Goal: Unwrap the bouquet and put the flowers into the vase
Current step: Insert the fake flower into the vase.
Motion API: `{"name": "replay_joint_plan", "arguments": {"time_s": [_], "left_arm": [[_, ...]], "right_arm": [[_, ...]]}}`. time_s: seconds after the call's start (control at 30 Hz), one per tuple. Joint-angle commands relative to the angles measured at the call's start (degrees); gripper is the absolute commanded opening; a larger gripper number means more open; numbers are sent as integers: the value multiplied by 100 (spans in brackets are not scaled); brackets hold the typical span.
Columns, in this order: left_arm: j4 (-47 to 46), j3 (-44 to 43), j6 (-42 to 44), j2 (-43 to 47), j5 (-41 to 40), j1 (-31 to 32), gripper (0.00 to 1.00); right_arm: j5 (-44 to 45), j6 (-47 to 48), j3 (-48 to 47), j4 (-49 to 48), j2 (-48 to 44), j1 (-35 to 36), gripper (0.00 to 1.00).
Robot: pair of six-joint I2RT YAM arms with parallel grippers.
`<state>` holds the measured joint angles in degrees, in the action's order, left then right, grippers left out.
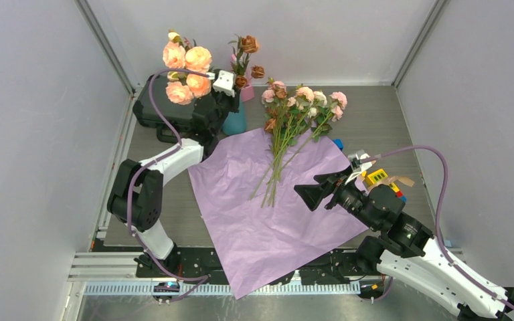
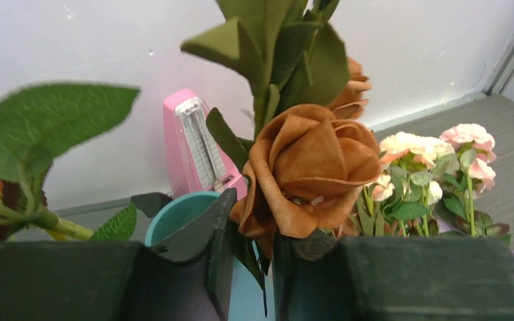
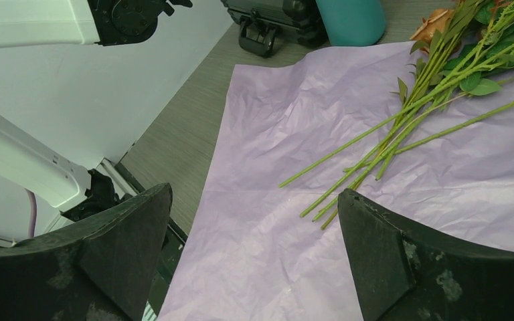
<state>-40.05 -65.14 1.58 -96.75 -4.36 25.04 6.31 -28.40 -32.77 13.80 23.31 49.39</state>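
Vase [image 1: 234, 124] stands at the back left of the surface [image 1: 375, 120]. We see the left claw [image 2: 254, 249] right above its rim, jaws slightly apart with the stem of a brown rose [image 2: 308, 167] between them; we cannot tell whether they pinch it. At centre, the other flowers [image 1: 294, 127] lie loose on the flattened lilac paper [image 1: 268, 227], heads toward the back. Right of their stem ends hovers the right claw [image 1: 316, 188], spread wide and holding nothing, near the stems but apart from them.

Flowers [image 3: 472, 80] on lilac paper [image 3: 274, 134], teal vase [image 3: 351, 20] beyond, right gripper [image 3: 254, 194] jaws wide
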Motion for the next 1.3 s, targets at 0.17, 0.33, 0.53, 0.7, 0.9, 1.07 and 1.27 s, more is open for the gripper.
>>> {"name": "replay_joint_plan", "arguments": {"time_s": [0.17,0.33,0.53,0.7,0.9,1.07,1.27], "left_arm": [[396,235,79,534,258,-25,39],[530,296,-16,683,287,-25,51],[641,506,-388,895,406,-25,64],[968,527,-582,1082,658,-25,71],[1565,714,-781,1585,901,80,75],[2367,711,-871,2092,946,159,79],[3842,577,-1651,2798,677,176,80]], "right_arm": [[0,-24,-90,-225,27,5,99],[2,-59,-47,-227,-38,10,99],[2,-116,1,-220,-136,10,99],[-64,-135,-60,-108,-72,10,99],[-100,-193,-108,-23,-51,8,99],[-179,-193,-322,267,81,10,100],[237,-546,-619,790,346,10,99]]}}
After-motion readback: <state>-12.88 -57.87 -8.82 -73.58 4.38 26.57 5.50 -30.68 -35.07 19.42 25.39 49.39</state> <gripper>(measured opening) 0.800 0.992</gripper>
